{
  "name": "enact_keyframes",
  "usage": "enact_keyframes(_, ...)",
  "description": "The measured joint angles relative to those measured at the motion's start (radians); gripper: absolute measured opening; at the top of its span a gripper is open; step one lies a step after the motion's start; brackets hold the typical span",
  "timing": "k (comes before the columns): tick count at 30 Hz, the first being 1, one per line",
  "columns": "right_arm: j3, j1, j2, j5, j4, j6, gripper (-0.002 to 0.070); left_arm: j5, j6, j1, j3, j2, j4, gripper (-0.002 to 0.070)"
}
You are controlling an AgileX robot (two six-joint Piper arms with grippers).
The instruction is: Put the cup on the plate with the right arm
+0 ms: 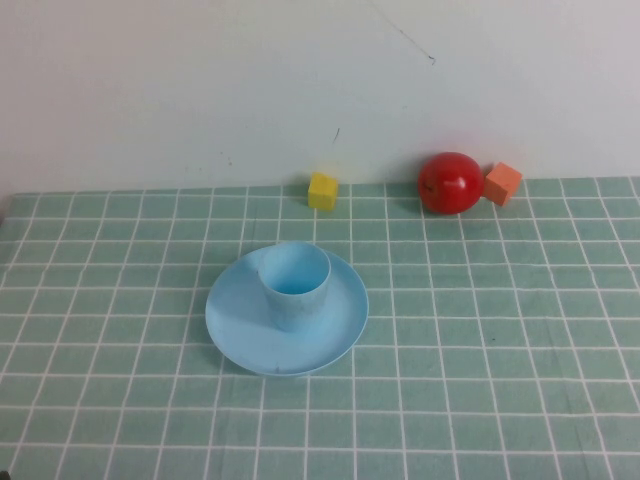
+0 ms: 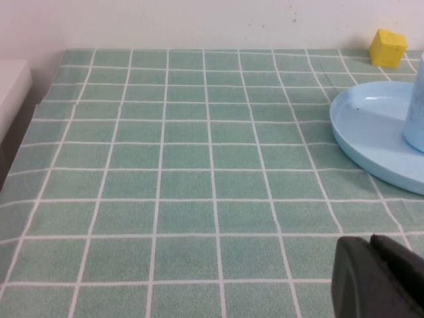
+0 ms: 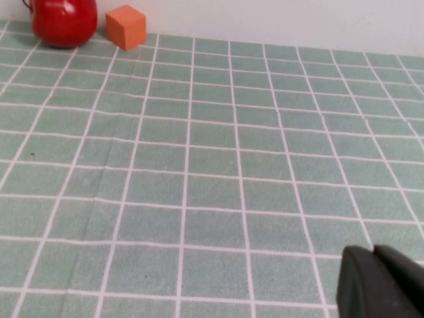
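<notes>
The light blue cup [image 1: 294, 284] stands upright on the round light blue plate [image 1: 240, 325] in the middle of the table. The plate [image 2: 371, 132] and one edge of the cup [image 2: 416, 106] also show in the left wrist view. Neither arm shows in the high view. My left gripper [image 2: 371, 244] is shut and empty, low over the cloth, apart from the plate. My right gripper [image 3: 373, 253] is shut and empty over bare cloth, far from the cup.
A yellow cube [image 1: 322, 190], a red apple-like ball [image 1: 450, 183] and an orange cube [image 1: 503, 183] sit along the back wall. The table has a green checked cloth. A white object [image 2: 10, 93] lies beyond the table's left edge.
</notes>
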Motion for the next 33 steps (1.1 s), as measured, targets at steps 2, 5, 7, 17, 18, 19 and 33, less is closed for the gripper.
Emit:
enact_keyframes(2, 0.0, 0.0, 0.0, 0.0, 0.0, 0.0, -0.0003, 0.0, 0.0, 0.0, 0.0, 0.0, 0.0, -0.0003)
enact_keyframes(5, 0.0, 0.0, 0.0, 0.0, 0.0, 0.0, -0.0003, 0.0, 0.0, 0.0, 0.0, 0.0, 0.0, -0.0003)
enact_keyframes(7, 0.0, 0.0, 0.0, 0.0, 0.0, 0.0, -0.0003, 0.0, 0.0, 0.0, 0.0, 0.0, 0.0, -0.0003)
enact_keyframes(17, 0.0, 0.0, 0.0, 0.0, 0.0, 0.0, -0.0003, 0.0, 0.0, 0.017, 0.0, 0.0, 0.0, -0.0003)
enact_keyframes(18, 0.0, 0.0, 0.0, 0.0, 0.0, 0.0, -0.0003, 0.0, 0.0, 0.027, 0.0, 0.0, 0.0, -0.0003)
enact_keyframes(19, 0.0, 0.0, 0.0, 0.0, 0.0, 0.0, -0.0003, 0.0, 0.0, 0.035, 0.0, 0.0, 0.0, -0.0003)
enact_keyframes(33, 0.0, 0.0, 0.0, 0.0, 0.002, 0.0, -0.0003, 0.0, 0.0, 0.057, 0.0, 0.0, 0.0, -0.0003)
